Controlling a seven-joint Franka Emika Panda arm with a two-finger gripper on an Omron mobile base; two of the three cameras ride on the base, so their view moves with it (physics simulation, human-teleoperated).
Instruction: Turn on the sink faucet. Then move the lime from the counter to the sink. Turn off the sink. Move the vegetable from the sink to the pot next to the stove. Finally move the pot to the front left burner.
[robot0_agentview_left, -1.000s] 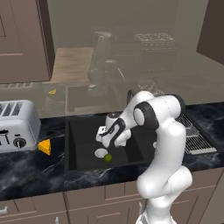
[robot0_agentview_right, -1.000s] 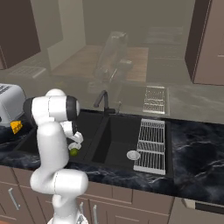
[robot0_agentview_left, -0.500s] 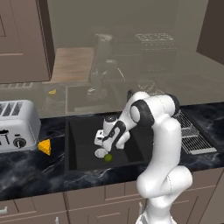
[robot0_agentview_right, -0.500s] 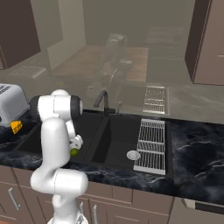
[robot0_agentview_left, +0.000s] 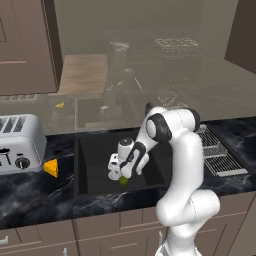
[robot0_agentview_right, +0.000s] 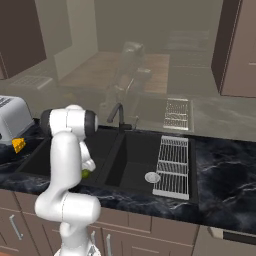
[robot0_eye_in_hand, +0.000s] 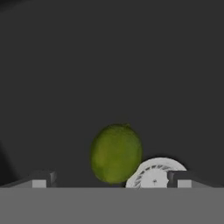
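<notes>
The lime (robot0_eye_in_hand: 116, 153) lies on the floor of the matte black sink (robot0_agentview_left: 95, 150), in its left basin, right beside the round silver drain (robot0_eye_in_hand: 153, 173). My gripper (robot0_agentview_left: 121, 174) hangs just above it, open, with one light grey fingertip (robot0_eye_in_hand: 40, 179) on each side of the fruit and neither touching it. From the other side the lime (robot0_agentview_right: 86, 173) peeks out beside my arm. The thin black faucet (robot0_agentview_right: 118, 112) arches over the divider at the back of the sink. No water shows at its spout.
A silver toaster (robot0_agentview_left: 20, 149) stands on the black marble counter (robot0_agentview_left: 35, 192) to the left, with an orange-yellow cheese wedge (robot0_agentview_left: 50, 168) by the sink's edge. A wire dish rack (robot0_agentview_right: 173, 161) lies over the right side of the right basin, near its drain (robot0_agentview_right: 152, 177).
My gripper has come down into the left basin, closer to the lime, with its jaws staying open. The lime has not moved.
</notes>
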